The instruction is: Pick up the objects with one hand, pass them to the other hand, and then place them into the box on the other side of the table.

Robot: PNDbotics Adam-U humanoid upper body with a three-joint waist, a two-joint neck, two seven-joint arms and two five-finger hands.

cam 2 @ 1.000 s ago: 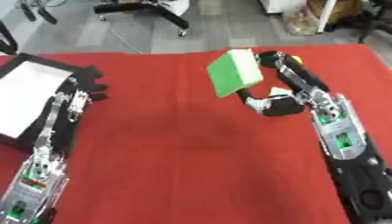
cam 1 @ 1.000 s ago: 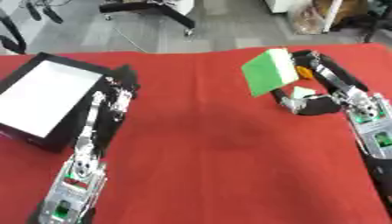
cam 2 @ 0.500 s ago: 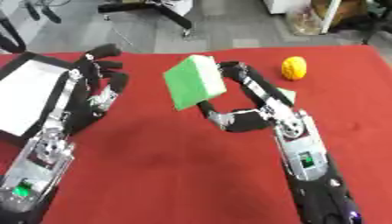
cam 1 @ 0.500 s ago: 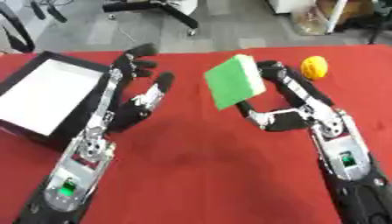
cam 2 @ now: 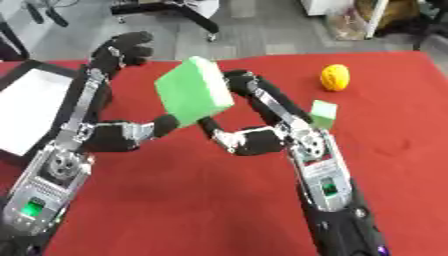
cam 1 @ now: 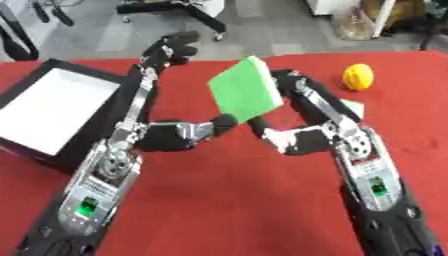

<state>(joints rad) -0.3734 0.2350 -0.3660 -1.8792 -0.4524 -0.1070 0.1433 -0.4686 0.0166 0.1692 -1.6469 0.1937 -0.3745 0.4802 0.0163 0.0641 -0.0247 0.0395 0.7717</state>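
Green block (cam 1: 246, 94), thick and roughly cube-shaped, is held tilted above the middle of the red surface (cam 1: 227, 200), between the two hands. It is gripped by the right hand (cam 1: 302, 135), whose fingers are arched up behind the block's right edge while the thumb is curled in below its lower corner, so the block is pinched rather than rested. The left hand (cam 1: 171, 132) is raised beside it from the left: its fingers are stretched upward and spread, their dark tips seen well above the block's top-left corner, and its thumb is pointed toward the block's lower-left edge. Whether the thumb tip is actually touching the block cannot be told, as the view there is blurred; it appears to be at most just meeting it.

A black box (cam 1: 35, 112) with a white inside is set at the left edge of the surface, near the left forearm and apart from the block. A small yellow ball (cam 2: 334, 77) is seen on the far right part of the surface, and a smaller pale green cube (cam 2: 323, 113) is seen just beside the right wrist, between the ball and the arm. A grey floor and the base of a chair are shown beyond the far edge.
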